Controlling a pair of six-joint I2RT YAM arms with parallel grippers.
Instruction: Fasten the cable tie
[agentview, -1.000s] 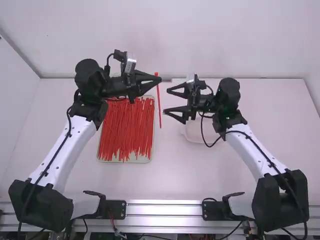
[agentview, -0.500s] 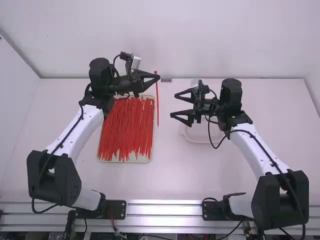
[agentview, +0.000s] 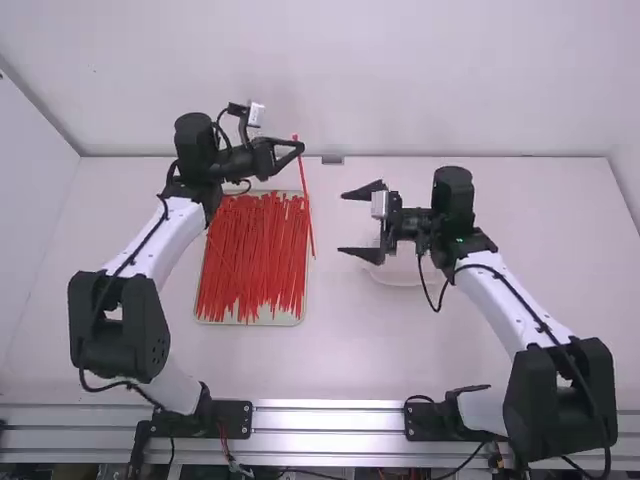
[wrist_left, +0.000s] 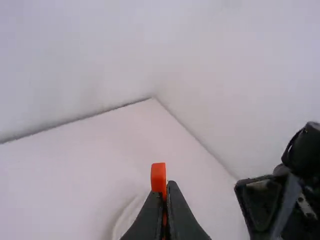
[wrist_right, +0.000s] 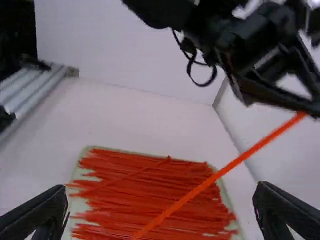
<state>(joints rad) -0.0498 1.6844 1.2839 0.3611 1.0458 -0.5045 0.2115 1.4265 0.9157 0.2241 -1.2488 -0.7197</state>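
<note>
Left claw (agentview: 299, 149) pinches 1 red cable tie (agentview: 305, 205); right claw (agentview: 344, 222) gapes wide nearby.

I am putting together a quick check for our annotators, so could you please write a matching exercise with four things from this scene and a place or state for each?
Things:
1. left hand
2. right hand
3. single cable tie
4. pile of cable ties

States:
A. lying on the tray
B. wide open, holding nothing
C. shut on one tie
D. pinched just below its head

Pairs: 1-C, 2-B, 3-D, 4-A.
</note>
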